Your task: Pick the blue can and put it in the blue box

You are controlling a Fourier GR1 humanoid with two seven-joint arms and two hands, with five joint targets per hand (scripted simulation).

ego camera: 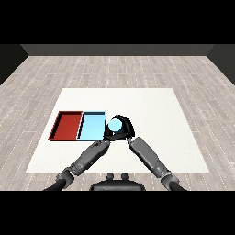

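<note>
Both forearms converge near the white table's [151, 105] front middle, where the right hand [126, 128] curls round the blue can [114, 125] just beside the light blue tray's [92, 137] right edge, the left hand [109, 134] too hidden to judge.

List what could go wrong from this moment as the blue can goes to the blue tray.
1. The blue can sits between both hands, just beside the light blue tray's right edge; carried low, it might catch the tray's rim.
2. The left hand lies close under the can and could nudge it as the right hand, curled round it, moves.
3. The red tray touches the blue one, so overshooting left might land the can there.
</note>
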